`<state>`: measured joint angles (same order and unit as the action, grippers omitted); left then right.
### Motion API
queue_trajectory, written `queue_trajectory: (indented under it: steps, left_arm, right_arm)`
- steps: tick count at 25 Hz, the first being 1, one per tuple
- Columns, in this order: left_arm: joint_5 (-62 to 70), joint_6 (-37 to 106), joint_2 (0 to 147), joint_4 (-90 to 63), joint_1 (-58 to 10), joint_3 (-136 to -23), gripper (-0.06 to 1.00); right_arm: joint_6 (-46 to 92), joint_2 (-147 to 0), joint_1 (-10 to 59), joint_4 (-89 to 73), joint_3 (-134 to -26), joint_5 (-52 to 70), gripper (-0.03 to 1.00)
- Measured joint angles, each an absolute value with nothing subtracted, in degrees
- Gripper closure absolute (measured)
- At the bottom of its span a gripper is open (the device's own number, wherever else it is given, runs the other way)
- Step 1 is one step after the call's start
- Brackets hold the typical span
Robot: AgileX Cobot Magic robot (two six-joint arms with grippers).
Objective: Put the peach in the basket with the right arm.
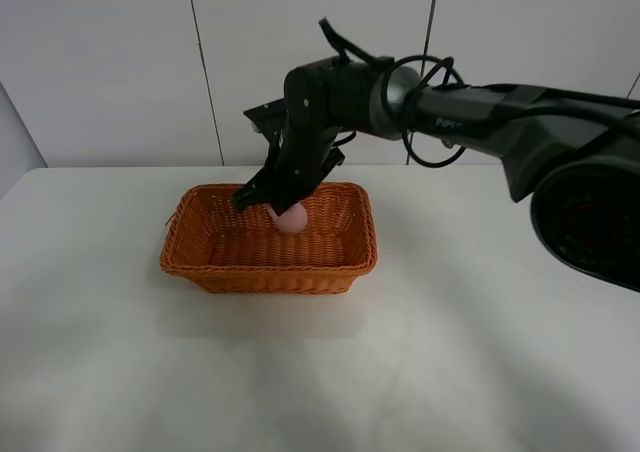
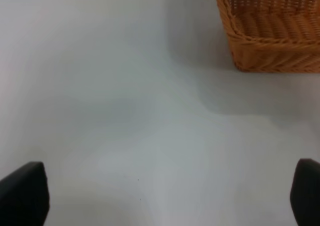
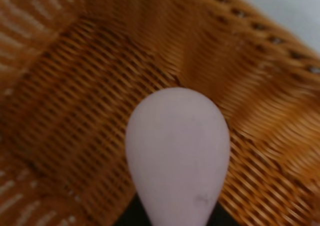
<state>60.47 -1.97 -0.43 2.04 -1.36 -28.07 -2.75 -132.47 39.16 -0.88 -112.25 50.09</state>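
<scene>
The pink peach point(image 1: 292, 219) hangs inside the orange wicker basket point(image 1: 200, 262), toward its far side, and my right gripper point(image 1: 280, 210) is shut on it. The black right arm point(image 1: 470, 112) reaches in from the right, over the basket's back rim. In the right wrist view the peach point(image 3: 177, 151) fills the middle with its rounded end aimed away from the camera, over the basket's woven floor point(image 3: 75, 101); whether it touches the floor cannot be told. My left gripper point(image 2: 160, 196) is open over bare table, and the basket's corner point(image 2: 270, 41) lies ahead of it.
The white table point(image 1: 400, 372) stretches around the basket on all sides. A pale panelled wall point(image 1: 120, 62) stands behind the table's back edge. The left arm does not show in the exterior high view.
</scene>
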Motion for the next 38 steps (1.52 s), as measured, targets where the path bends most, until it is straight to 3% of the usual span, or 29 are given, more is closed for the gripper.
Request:
queue_trajectory:
  steps: [4, 6, 10, 13, 24, 31, 38]
  left_arm:
    - [60.5, -2.0, -0.4, 2.0, -1.4, -28.1, -0.05]
    - [60.5, -2.0, -0.4, 2.0, -1.4, -28.1, -0.05]
    - [60.5, -2.0, -0.4, 2.0, -1.4, -28.1, -0.05]
    - [60.5, -2.0, -0.4, 2.0, -1.4, -28.1, -0.05]
    - [60.5, -2.0, -0.4, 2.0, -1.4, -28.1, -0.05]
    - [60.5, -2.0, -0.4, 2.0, -1.4, -28.1, -0.05]
    - [60.5, -2.0, -0.4, 2.0, -1.4, -28.1, -0.05]
  right_arm:
    - [-2.8, -135.9, 39.2, -1.1, -112.2, 49.4, 0.90]
    - [-2.8, -136.2, 39.2, -1.8, -112.2, 49.4, 0.77]
    - [-2.8, -136.2, 39.2, -2.3, -112.5, 49.7, 0.43]
    - [-2.8, -136.2, 39.2, -2.8, -114.7, 52.3, 0.33]
    - [-3.3, -135.5, 39.1, -2.8, -138.7, 68.8, 0.30]
    - [-3.9, -135.0, 36.8, -2.7, -139.6, 69.7, 0.30]
    - [-3.9, -135.0, 26.8, -0.8, -139.3, 69.7, 0.30]
